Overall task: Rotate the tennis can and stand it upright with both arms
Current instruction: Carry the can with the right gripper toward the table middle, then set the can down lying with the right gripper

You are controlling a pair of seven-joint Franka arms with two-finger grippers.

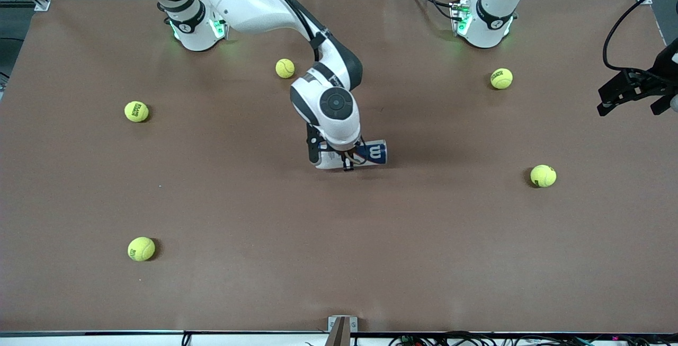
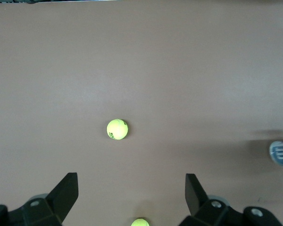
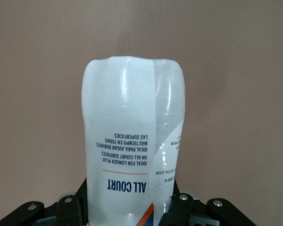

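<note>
The tennis can [image 1: 371, 153] is in the air on its side above the middle of the table [image 1: 339, 261], and the right gripper [image 1: 339, 161] is clamped around it, its wrist hiding most of the can from the front camera. The right wrist view gives what the front misses: the can's white label with "ALL COURT" print [image 3: 127, 186] filling the space between the black fingers [image 3: 179, 212]. The left gripper [image 2: 132, 197] hangs spread wide over the left arm's end of the table, above a tennis ball [image 2: 117, 129].
</note>
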